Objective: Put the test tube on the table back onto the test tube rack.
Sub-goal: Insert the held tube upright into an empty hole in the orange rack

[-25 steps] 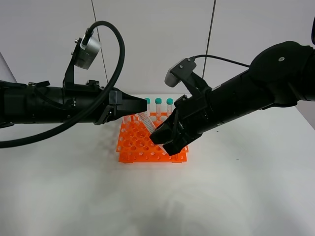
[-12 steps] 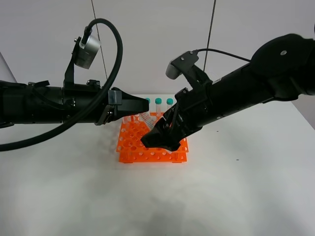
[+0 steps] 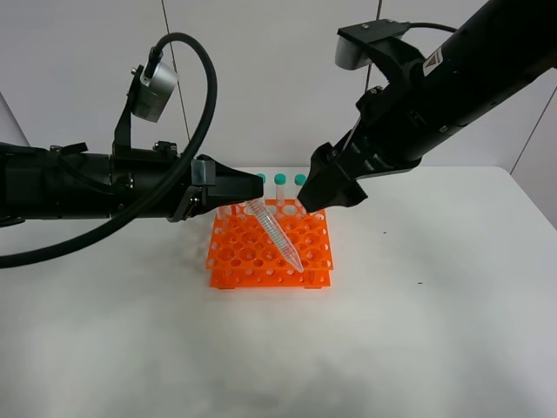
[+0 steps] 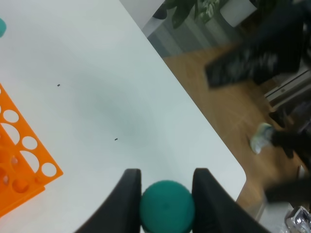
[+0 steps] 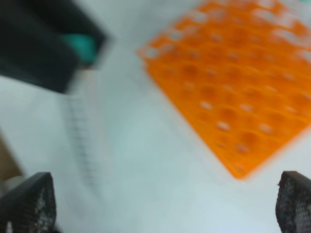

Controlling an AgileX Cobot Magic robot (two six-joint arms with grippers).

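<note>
High view: bright, even, diffuse light; faint soft shadows on the table (image 3: 287, 348); sharp. My left wrist view: table and rack crisp, moving right gripper smeared. My right wrist view: motion-blurred throughout, test tube rack (image 5: 233, 82) smudged.

Lab-like office room, orange test tube rack (image 3: 235, 258) on white table (image 3: 418, 348), potted plants (image 4: 190, 8), wood floor (image 4: 197, 65)

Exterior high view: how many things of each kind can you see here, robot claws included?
Bright orange plastic rack with round holes: 1
Black grippers: 2, the left gripper and the right gripper
Clear plastic test tubes with teal caps: 4, one tilted in the left gripper, three upright at the rack's far edge
Total: 7
</note>
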